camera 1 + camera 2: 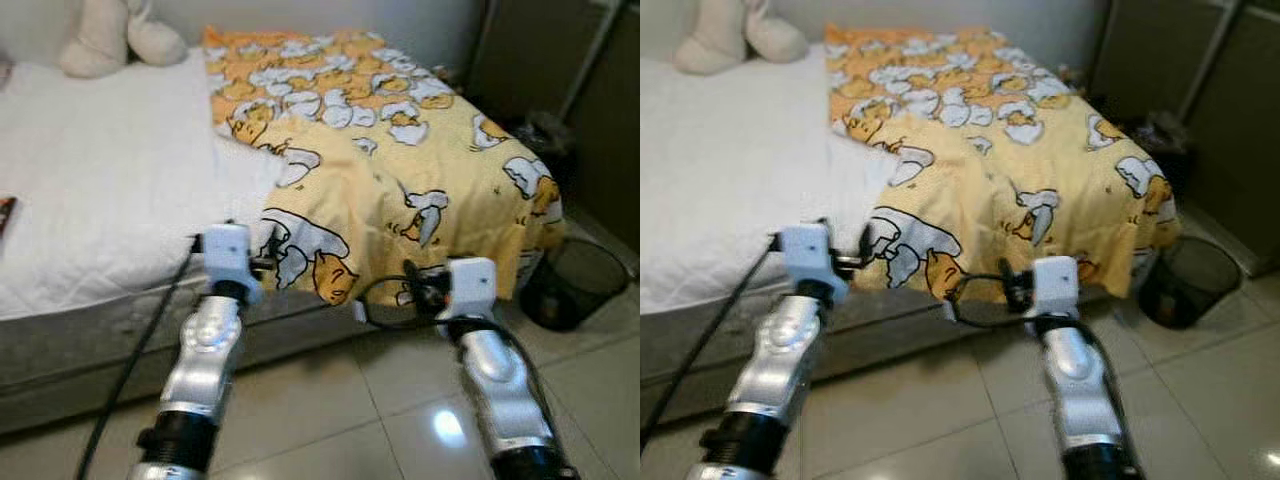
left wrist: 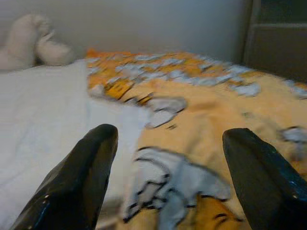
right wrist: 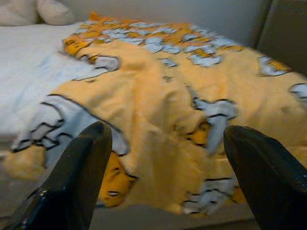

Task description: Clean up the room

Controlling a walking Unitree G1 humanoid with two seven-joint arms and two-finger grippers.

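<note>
White quilted bedding (image 1: pixel 100 190) is covering the left part of the bed (image 1: pixel 90 350), with a cream plush toy (image 1: pixel 110 35) sitting at its far corner against the wall. A small dark-red object (image 1: pixel 5 215) is lying at the bedding's left edge, too cropped to identify.

Reaching toward the bed's near edge, the left claw (image 2: pixel 165 177) is hovering with its two black fingers (image 2: pixel 76 182) spread wide apart and holding nothing; through the gap, the wrist camera is showing the seam where the white bedding is meeting the blanket. A black cable (image 1: pixel 140 360) is trailing down beside the left silver arm (image 1: pixel 200 370).

Across the middle and right of the bed, a yellow-orange blanket (image 1: pixel 400 150) printed with white and orange cartoon figures is lying rumpled, its near edge hanging over the side of the mattress toward the floor and one corner folding back over the white bedding.

The right claw (image 3: pixel 168 177) is also gaping wide and empty, pointing at the blanket's hanging edge without touching it, near the front of the bed. The right arm (image 1: pixel 500 390) is extending over the glossy tiled floor (image 1: pixel 340 410).

At far right, a black mesh wastebasket (image 1: pixel 575 285) is standing on the tiles just beyond the blanket's corner, in front of dark cabinet doors (image 1: pixel 560 70).
</note>
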